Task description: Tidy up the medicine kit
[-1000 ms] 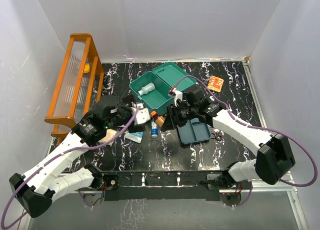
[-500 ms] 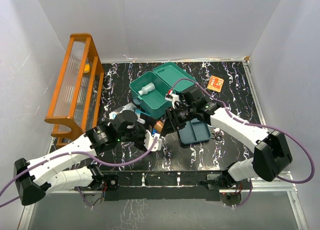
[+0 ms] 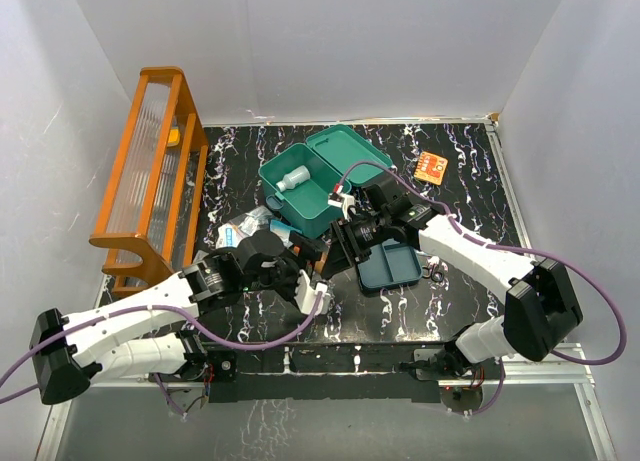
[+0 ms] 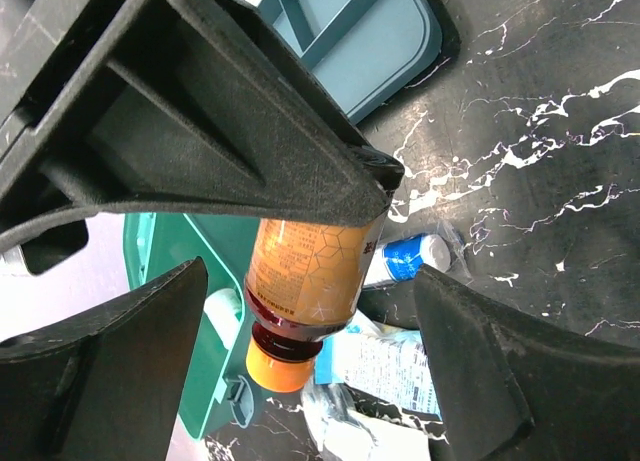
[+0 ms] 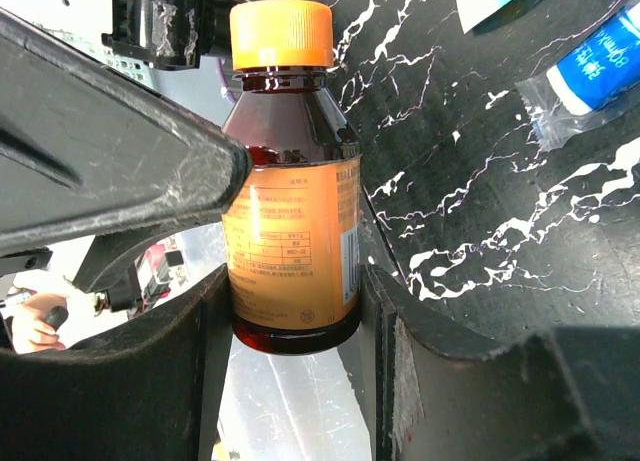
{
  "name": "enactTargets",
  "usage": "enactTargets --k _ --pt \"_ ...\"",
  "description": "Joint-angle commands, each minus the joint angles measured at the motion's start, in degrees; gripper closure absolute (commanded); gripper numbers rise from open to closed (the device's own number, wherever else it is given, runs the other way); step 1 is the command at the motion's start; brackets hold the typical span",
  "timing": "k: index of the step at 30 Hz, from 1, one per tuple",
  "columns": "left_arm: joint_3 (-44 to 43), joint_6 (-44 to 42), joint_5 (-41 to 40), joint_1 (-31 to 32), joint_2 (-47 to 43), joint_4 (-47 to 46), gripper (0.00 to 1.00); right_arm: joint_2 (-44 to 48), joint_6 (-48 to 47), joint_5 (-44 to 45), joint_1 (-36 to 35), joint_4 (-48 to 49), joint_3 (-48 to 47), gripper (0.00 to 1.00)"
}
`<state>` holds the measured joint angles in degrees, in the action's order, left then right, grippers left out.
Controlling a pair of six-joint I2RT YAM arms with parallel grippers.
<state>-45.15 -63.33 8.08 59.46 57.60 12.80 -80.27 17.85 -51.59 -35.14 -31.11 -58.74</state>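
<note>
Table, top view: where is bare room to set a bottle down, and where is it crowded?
Free: right of the orange card; the near strip before the tray insert. Crowded: the centre, between the open box and the packets.

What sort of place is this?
Probably a robot test booth: white walls box in a marbled table, a left arm and right arm are bolted at its edge, and the right tool holds an amber bottle by a teal medicine kit.

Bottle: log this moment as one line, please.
bottle: amber, orange cap | right end effector: shut on bottle | left end effector: open, facing bottle | kit: lid open
</note>
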Motion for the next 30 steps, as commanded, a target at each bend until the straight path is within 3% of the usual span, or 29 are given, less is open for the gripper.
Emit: enactTargets --k 1,8,14,20,27,30 --pt "-0.82 -1.93 0.92 1.17 0.33 0.07 0.2 0.2 -0.98 -3.57 -0.02 0.77 -2.78 0.65" --pt "-4.25 -0.65 4.61 1.35 2.29 4.2 0.42 0.41 -1.69 -5.58 0.02 -0.07 -3.06 0.64" --pt "-4.56 -0.15 5.48 1.45 2.73 4.1 0.44 0.3 -1.58 -6.7 -0.02 -0.38 -3.57 0.64" --pt "-2.97 -2.67 2.63 1.58 2.34 2.77 0.38 0.3 -0.46 -7.68 0.02 -0.46 -3.58 0.64" --pt "-2.15 -4.6 0.55 2.2 2.87 1.88 0.42 -0.44 0.59 -9.31 -0.02 0.21 -3.68 0.61" --pt "-1.6 -6.12 -1.09 2.5 2.37 2.03 0.5 -0.76 0.95 -10.2 0.05 0.26 -4.19 0.6"
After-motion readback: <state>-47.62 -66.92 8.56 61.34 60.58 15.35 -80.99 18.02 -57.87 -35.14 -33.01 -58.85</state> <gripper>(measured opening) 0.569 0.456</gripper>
